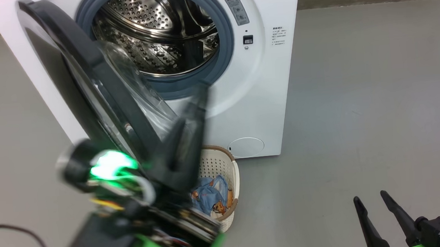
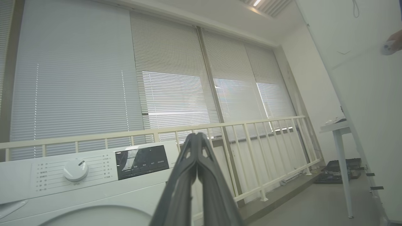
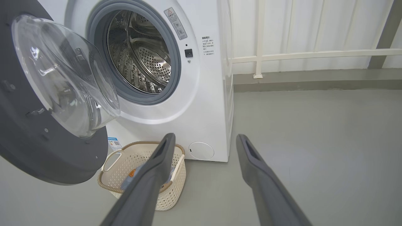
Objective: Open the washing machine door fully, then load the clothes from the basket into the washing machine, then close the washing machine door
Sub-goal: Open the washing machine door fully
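Observation:
The washing machine (image 1: 271,76) stands with its steel drum (image 1: 157,30) exposed. The washing machine door (image 1: 94,70) is swung out to the left, its glass bowl (image 3: 62,75) facing the opening. On the floor below it sits the basket (image 1: 228,158), holding the blue bear-print clothes (image 1: 212,194). My left gripper (image 1: 201,93) is raised and blurred in front of the door's lower edge, above the basket; its fingers (image 2: 197,141) are shut on nothing. My right gripper (image 1: 371,198) hangs open at the lower right, apart from the basket (image 3: 141,194), with its fingers (image 3: 248,150) wide.
Bare grey floor (image 1: 360,108) stretches to the right of the machine. A dark cable (image 1: 16,230) curls on the floor at the left. Behind the machine run a white railing (image 3: 298,55) and blinds (image 2: 169,78). A white table (image 2: 337,128) stands further off.

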{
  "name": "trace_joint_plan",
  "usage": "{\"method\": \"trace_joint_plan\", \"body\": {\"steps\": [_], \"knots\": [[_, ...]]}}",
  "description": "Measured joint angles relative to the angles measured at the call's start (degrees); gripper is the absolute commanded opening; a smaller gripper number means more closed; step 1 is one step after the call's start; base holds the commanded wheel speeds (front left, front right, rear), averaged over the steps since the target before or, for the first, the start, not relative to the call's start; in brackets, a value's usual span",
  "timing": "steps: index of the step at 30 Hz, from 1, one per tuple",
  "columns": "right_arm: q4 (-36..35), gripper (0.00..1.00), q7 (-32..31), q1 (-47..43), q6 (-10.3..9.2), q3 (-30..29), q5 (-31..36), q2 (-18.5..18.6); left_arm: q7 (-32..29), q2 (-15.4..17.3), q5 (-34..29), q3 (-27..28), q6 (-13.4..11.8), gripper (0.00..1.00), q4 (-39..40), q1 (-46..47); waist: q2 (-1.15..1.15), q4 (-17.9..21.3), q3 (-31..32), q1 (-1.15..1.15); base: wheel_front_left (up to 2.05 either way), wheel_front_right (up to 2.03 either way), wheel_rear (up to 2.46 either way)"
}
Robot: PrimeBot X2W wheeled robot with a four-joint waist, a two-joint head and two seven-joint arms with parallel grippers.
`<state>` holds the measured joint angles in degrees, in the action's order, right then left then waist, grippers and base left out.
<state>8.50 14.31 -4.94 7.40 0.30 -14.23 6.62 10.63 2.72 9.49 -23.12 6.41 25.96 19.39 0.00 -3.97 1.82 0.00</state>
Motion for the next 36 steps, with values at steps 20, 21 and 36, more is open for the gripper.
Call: {"method": "trace_joint_plan", "body": {"steps": [20,21,36], "knots": [[2.09,1.0,0.0,0.29,0.0,1.6,-0.04,1.55,2.99,0.04,8.89,-20.8,-4.15,0.0,-20.16,-1.21,0.0,-0.64,-3.03,0.0,0.0,0.0,0.0],[2.09,1.0,0.0,0.32,0.0,1.59,-0.04,1.6,3.08,0.04,8.98,-20.76,-4.16,0.0,-21.11,-1.74,0.0,-0.8,-3.25,0.0,0.0,0.0,0.0],[2.67,1.0,0.0,1.33,0.0,2.21,-0.47,2.22,4.01,1.09,9.14,-15.06,-6.16,0.0,-28.88,-4.02,0.0,-2.69,-4.14,0.0,0.0,0.0,0.0]]}}
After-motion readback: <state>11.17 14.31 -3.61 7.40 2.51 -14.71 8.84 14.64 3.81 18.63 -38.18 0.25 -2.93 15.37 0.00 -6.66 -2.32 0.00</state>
